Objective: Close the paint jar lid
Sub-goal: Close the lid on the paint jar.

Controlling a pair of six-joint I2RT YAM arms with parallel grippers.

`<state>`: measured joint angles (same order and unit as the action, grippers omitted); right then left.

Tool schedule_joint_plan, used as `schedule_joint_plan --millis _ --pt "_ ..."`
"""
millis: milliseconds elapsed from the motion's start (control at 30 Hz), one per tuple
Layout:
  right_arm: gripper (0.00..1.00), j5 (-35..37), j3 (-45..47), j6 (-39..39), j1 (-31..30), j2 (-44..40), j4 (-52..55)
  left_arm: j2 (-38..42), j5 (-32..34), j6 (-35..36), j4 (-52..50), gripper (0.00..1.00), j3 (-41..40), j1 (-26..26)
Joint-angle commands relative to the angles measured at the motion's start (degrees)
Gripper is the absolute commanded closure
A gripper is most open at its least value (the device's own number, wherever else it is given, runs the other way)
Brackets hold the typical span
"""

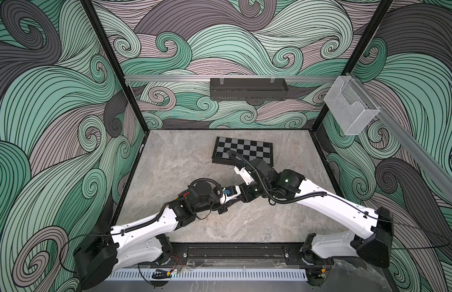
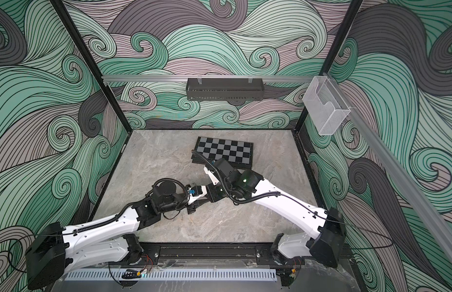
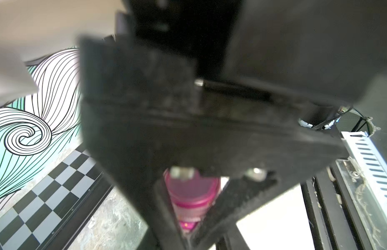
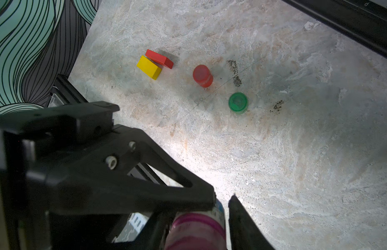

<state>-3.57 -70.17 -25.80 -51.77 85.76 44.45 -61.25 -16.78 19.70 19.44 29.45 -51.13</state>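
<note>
Where swirled walls [image 1: 232,38] close round, marbled tabletop [image 1: 174,161] bears a checkerboard [image 1: 245,149]

The left arm [image 1: 144,225] and right arm [image 1: 341,202] stretch inward, wrists meeting mid-scene — left pincer [image 3: 189,227] clamped on the paint jar [image 3: 192,194], right pincer [image 4: 222,201] slightly parted, flanking the jar's top.

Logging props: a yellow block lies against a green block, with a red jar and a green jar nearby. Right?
No: the right wrist view shows a red block, not green, against the yellow block; red jar and green jar stand nearby.
</note>
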Motion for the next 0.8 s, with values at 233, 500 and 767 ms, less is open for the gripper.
schedule_joint_plan --millis 233,500,767 --pt "0.37 0.9 -2.8 0.0 1.4 -2.2 -0.8 0.9 -2.4 0.9 2.1 0.90 2.2 -0.3" --pt "0.21 0.9 -3.4 4.7 3.8 -6.9 -0.3 0.7 -2.5 1.0 1.3 0.90 2.0 -0.3" --pt "0.02 -2.6 -0.8 13.9 8.7 -13.0 -1.5 0.9 -3.2 0.7 -1.4 0.89 1.8 -0.3"
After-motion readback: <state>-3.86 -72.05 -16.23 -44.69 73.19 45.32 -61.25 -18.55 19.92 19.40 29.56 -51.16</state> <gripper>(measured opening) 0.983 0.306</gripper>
